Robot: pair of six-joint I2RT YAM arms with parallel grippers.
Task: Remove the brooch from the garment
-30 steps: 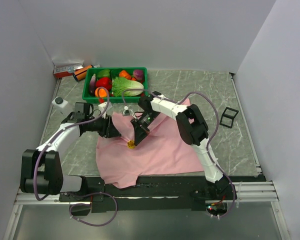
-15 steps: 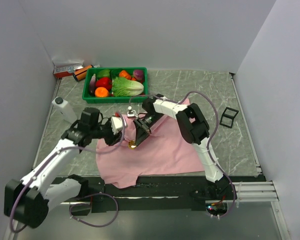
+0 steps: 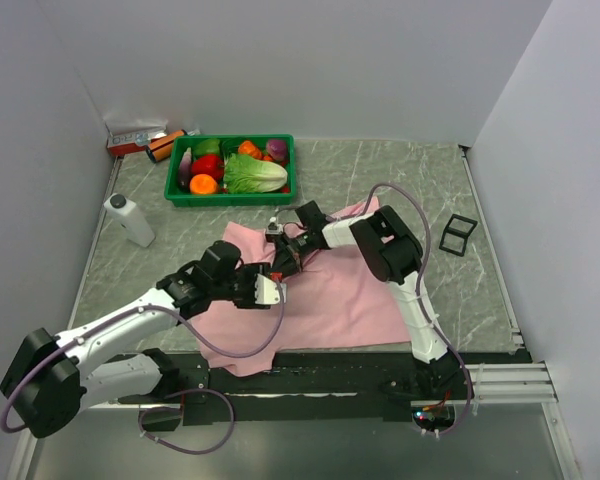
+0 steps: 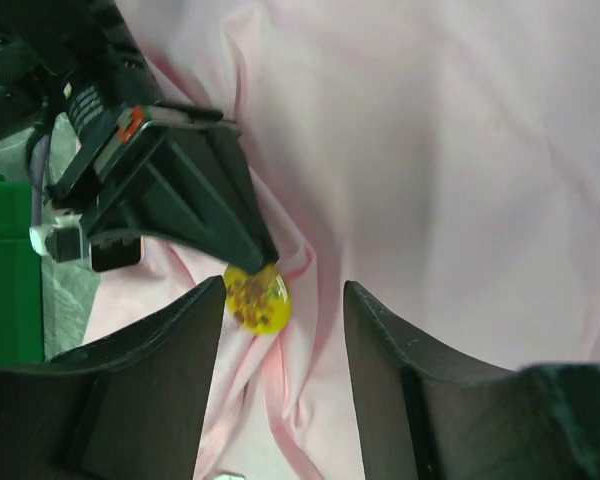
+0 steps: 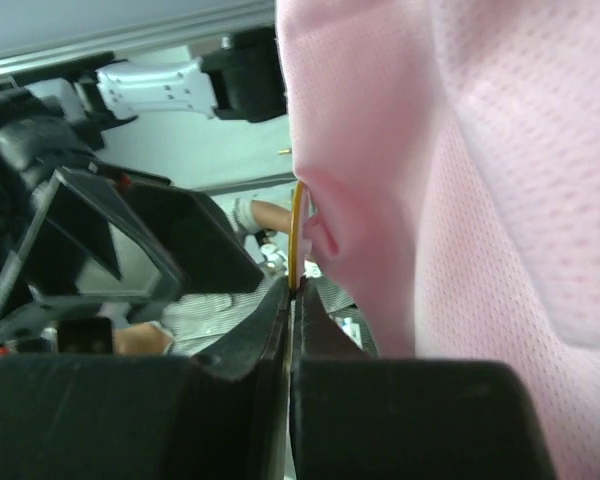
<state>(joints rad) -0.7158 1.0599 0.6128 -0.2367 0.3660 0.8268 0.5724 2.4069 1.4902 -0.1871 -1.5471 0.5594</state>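
The pink garment [image 3: 345,295] lies spread on the table and fills the left wrist view [image 4: 460,150]. A round yellow brooch [image 4: 257,298] sits on a bunched fold of it. My right gripper [image 3: 284,262] is shut on the brooch's rim; its black fingers [image 4: 205,215] reach down onto it. In the right wrist view the brooch [image 5: 297,235] shows edge-on above the closed right gripper [image 5: 293,290], beside pink cloth [image 5: 460,200]. My left gripper [image 4: 285,330] is open, one finger on each side of the brooch, not touching it. In the top view the left gripper [image 3: 271,290] hides the brooch.
A green basket [image 3: 176,180] of vegetables stands at the back left. A white bottle [image 3: 128,218] lies left of the garment. A small black frame [image 3: 458,234] lies at the right. Small packs [image 3: 140,138] sit in the back left corner.
My left arm has swung from the garment's left side round to its near side, and its open gripper now straddles the brooch. The right gripper has stayed shut at the brooch.
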